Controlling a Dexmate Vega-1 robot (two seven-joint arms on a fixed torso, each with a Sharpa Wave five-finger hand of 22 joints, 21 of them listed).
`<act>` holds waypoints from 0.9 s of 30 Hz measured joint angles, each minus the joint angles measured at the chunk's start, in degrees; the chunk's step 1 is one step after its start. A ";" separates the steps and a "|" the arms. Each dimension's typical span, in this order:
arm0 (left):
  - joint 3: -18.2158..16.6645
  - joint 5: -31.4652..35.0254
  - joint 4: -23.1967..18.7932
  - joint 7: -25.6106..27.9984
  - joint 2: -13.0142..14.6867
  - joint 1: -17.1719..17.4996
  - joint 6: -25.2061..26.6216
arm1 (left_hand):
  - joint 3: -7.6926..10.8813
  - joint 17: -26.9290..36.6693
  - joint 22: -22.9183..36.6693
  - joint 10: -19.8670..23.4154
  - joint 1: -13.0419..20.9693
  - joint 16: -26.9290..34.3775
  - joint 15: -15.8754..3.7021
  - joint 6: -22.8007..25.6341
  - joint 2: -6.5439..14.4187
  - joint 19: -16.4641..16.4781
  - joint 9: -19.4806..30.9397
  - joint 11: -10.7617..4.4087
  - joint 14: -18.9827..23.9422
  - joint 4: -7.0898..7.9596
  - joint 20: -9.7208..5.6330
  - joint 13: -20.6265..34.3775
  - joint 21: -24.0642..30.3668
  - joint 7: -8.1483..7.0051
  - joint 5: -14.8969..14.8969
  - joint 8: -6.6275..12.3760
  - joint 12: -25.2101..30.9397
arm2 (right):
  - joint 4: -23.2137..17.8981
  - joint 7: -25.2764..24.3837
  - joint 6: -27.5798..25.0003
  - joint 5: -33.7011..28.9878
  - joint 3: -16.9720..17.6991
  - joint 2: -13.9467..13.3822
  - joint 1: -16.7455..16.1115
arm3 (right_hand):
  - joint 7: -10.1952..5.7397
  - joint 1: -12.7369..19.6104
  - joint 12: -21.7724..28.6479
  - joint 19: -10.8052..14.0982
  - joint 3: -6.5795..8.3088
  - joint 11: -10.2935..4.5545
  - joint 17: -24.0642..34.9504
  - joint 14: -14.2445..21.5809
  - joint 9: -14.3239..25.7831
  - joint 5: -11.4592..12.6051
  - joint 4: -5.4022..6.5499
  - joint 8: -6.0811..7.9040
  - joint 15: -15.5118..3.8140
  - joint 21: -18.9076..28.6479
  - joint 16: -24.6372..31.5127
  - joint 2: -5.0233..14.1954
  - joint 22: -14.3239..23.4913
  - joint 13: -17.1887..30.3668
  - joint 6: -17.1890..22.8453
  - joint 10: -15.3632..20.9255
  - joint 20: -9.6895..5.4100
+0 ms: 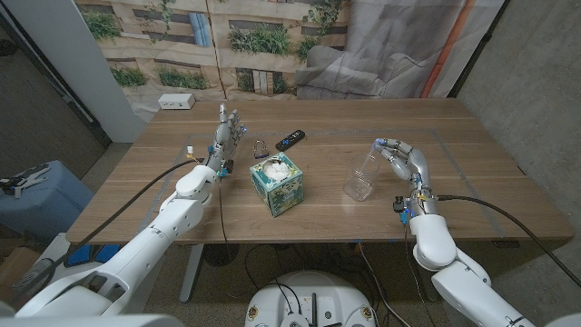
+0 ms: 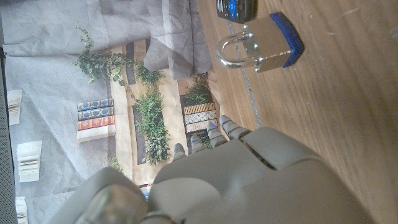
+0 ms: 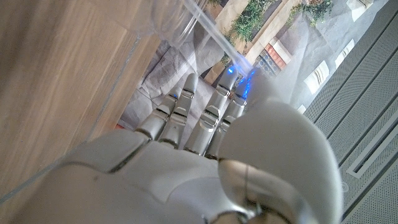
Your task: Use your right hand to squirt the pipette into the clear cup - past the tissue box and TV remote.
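Note:
The clear cup [image 1: 359, 188] stands on the table right of centre. My right hand [image 1: 401, 160] is just behind and to the right of it, fingers curled around the clear pipette [image 1: 369, 163], which slants down toward the cup's mouth. The right wrist view shows that pipette [image 3: 208, 32] as a clear tube crossing past my right hand's [image 3: 205, 155] fingertips. A patterned tissue box [image 1: 276, 182] sits at mid-table, with the black TV remote [image 1: 290, 139] behind it. My left hand [image 1: 229, 130] stands upright to the left of the remote, fingers apart and holding nothing.
A padlock [image 1: 260, 148] lies between my left hand and the remote; the left wrist view shows the padlock [image 2: 261, 43] with a blue base, close to the remote [image 2: 236, 7]. A white box [image 1: 177, 102] sits at the table's far left corner.

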 measured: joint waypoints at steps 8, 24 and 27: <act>0.00 0.00 0.00 -0.01 0.01 0.00 -0.01 | 0.00 0.00 0.00 0.00 0.00 0.00 0.00 0.00 0.00 0.00 0.00 0.00 0.00 0.00 0.00 0.00 0.00 0.00 0.00 0.00 0.00 | -2.85 1.66 -1.13 0.68 1.76 -1.71 -0.82 | 0.00 0.00 0.00 0.00 -0.24 0.00 0.00 0.00 -0.01 0.00 -0.24 0.00 0.00 0.00 0.00 0.00 0.00 0.00 0.00 0.00 0.00; 0.00 -0.02 0.00 -0.02 0.02 -0.01 -0.01 | 0.00 0.00 0.00 0.00 0.00 0.00 0.00 0.00 0.00 0.00 0.00 0.00 0.00 0.00 0.00 0.00 0.00 0.00 0.00 0.00 0.00 | -8.62 6.26 -5.73 3.97 5.17 -5.51 -2.07 | 0.00 -0.19 0.00 0.00 -0.24 0.00 -0.01 0.00 0.04 0.00 -0.24 0.00 0.00 0.00 -0.02 -0.19 0.00 0.26 0.00 0.00 0.00; -0.01 -0.02 0.00 -0.01 0.02 -0.01 -0.01 | 0.00 0.00 0.00 0.00 0.00 0.00 0.00 0.00 0.00 0.00 0.00 0.00 0.00 0.00 0.00 0.00 0.00 0.00 0.00 0.00 0.00 | -9.69 6.90 -7.08 4.56 5.77 -6.06 -2.10 | 0.00 -0.84 0.00 0.00 -0.24 0.00 0.00 0.00 0.04 0.00 -0.24 0.00 0.00 0.00 -0.21 -0.82 0.00 0.26 0.01 0.00 0.00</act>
